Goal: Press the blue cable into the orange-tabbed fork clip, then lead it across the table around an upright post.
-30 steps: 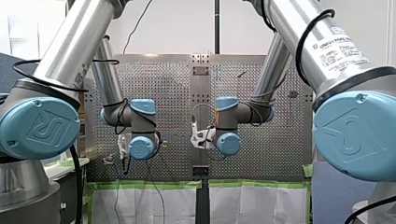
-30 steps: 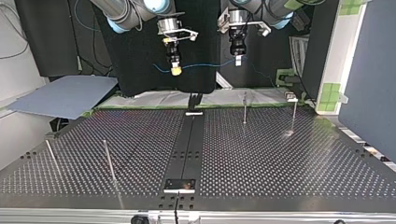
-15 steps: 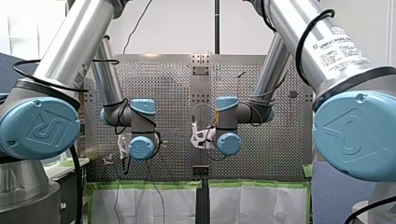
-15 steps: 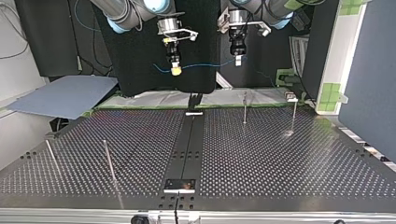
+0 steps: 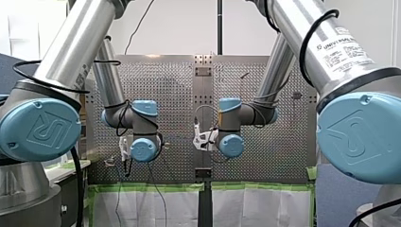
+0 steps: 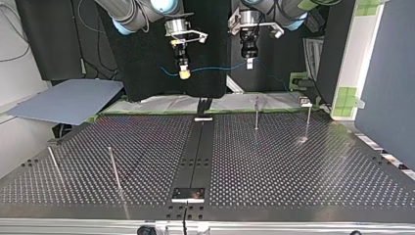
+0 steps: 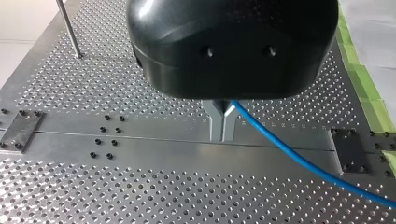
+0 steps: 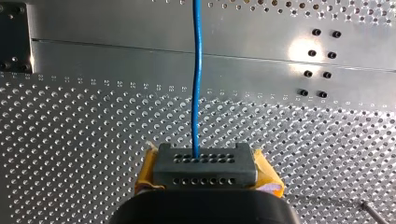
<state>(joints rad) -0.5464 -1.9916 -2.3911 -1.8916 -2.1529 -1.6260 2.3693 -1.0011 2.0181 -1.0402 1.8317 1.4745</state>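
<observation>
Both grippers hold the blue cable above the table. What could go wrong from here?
The blue cable leaves my left gripper at the side of its shut metal fingers, so it may slip out under tension. The short span to my right gripper leaves little slack; uneven lowering could yank it free.

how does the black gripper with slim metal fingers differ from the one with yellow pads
My left gripper has narrow bare metal fingers pressed together; my right gripper is broader, with yellow pads. The blue cable leaves my left gripper slanting off to one side, but runs straight ahead from my right gripper. Both are shut on that cable and hang above the perforated table.
</observation>
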